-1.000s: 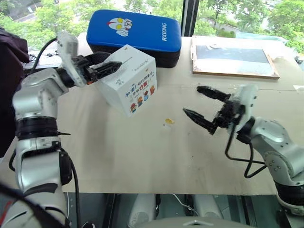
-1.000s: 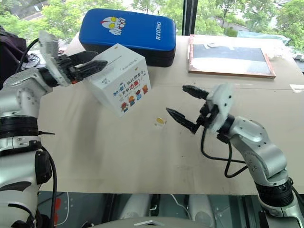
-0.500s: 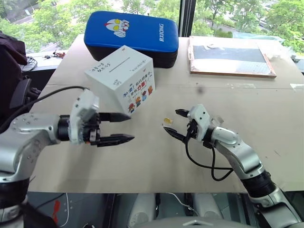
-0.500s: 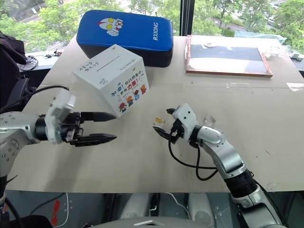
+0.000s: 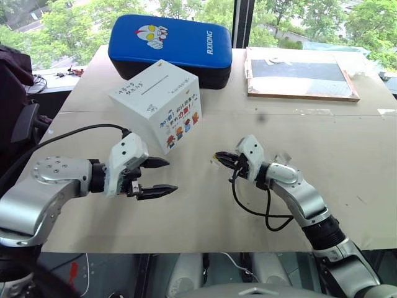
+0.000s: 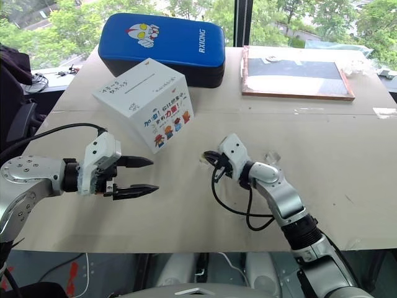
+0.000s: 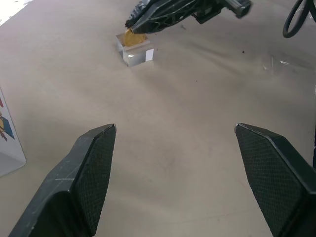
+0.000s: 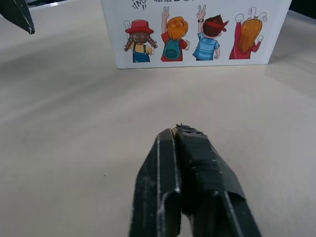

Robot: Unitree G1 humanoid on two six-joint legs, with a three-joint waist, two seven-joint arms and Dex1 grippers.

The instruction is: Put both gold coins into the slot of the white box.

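The white box stands on the table at back left, its slot on top facing up. A gold coin sits on a small clear plastic piece at mid-table. My right gripper lies low over the table and is shut, its tips closed on that coin's upper edge. In the right wrist view its fingers are pressed together, with the box's cartoon side beyond. My left gripper hovers open near the table's front left, short of the box, with nothing between its fingers.
A blue padded case lies behind the box. A flat board with a wooden frame lies at the back right. A black cable loops from my right wrist onto the table.
My left gripper left the box's top and came down and back, still open. My right gripper dropped to the coin on the clear piece and closed from wide open to shut.
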